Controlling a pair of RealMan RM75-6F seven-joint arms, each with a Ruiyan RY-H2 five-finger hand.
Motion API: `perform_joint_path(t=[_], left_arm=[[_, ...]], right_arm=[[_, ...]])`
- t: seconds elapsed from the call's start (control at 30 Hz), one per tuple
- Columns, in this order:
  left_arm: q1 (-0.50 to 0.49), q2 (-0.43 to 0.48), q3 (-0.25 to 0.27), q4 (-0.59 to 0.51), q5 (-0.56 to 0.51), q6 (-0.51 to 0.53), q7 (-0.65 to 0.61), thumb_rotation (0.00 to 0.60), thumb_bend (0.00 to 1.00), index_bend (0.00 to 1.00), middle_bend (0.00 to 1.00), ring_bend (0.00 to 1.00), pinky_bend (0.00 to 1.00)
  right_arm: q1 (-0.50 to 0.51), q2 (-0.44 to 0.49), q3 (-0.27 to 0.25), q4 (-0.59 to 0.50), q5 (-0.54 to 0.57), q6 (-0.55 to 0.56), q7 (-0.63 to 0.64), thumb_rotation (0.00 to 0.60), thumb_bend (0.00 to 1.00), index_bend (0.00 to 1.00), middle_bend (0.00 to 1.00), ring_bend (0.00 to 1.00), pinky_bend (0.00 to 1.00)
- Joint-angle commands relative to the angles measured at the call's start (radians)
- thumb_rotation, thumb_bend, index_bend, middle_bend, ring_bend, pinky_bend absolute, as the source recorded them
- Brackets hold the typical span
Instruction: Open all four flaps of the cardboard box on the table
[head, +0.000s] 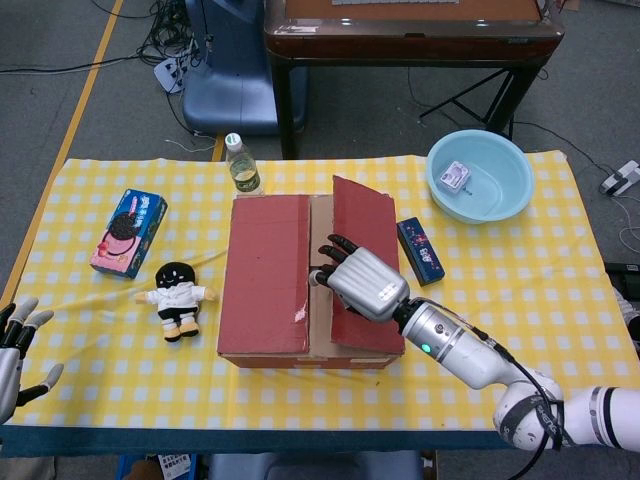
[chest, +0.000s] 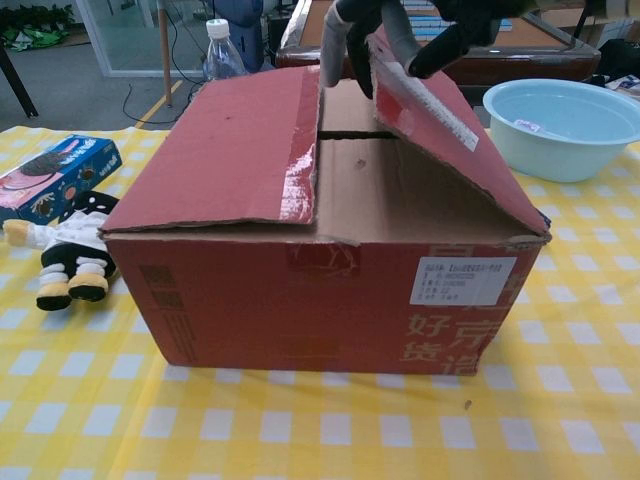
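Observation:
A red-brown cardboard box (head: 265, 275) (chest: 300, 290) stands mid-table. Its left top flap (head: 265, 270) (chest: 225, 150) lies flat. Its right top flap (head: 365, 235) (chest: 450, 130) is tilted up along the centre seam, baring the brown inner flaps (chest: 360, 190). My right hand (head: 362, 282) (chest: 400, 25) grips that raised flap's inner edge, with fingers curled under it and the thumb on top. My left hand (head: 15, 345) hovers at the table's near left edge, fingers spread, holding nothing.
A doll (head: 176, 298) (chest: 65, 250) and a blue biscuit box (head: 129, 231) (chest: 55, 175) lie left of the box. A plastic bottle (head: 240, 165) (chest: 222, 52) stands behind it. A small dark blue box (head: 420, 250) and a light blue basin (head: 480, 175) (chest: 560, 125) sit on the right.

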Motion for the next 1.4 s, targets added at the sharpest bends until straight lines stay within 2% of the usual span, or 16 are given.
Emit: perform_joint_path(t=[0.03, 0.4, 1.07, 1.4], left_arm=[[-0.001, 0.001, -0.001, 0.0, 0.0, 0.0, 0.0, 0.6, 0.27, 0.24, 0.08, 0.0, 0.0], [-0.007, 0.003, -0.001, -0.009, 0.007, -0.002, 0.013, 0.6, 0.27, 0.24, 0.08, 0.0, 0.0], [-0.02, 0.02, -0.002, -0.057, 0.037, 0.0, 0.051, 0.6, 0.27, 0.24, 0.08, 0.0, 0.0], [-0.036, 0.026, 0.0, -0.079, 0.054, -0.017, 0.076, 0.6, 0.27, 0.24, 0.08, 0.0, 0.0]], right_arm=[[-0.013, 0.031, 0.01, -0.019, -0.003, 0.026, 0.001, 0.6, 1.0, 0.33, 0.46, 0.15, 0.08], [-0.084, 0.166, 0.025, -0.093, -0.006, 0.104, 0.021, 0.6, 1.0, 0.33, 0.48, 0.16, 0.08], [-0.257, 0.392, 0.012, -0.137, -0.007, 0.193, 0.128, 0.6, 1.0, 0.33, 0.49, 0.17, 0.08], [-0.344, 0.408, -0.032, -0.104, -0.038, 0.195, 0.185, 0.6, 1.0, 0.33, 0.49, 0.17, 0.08]])
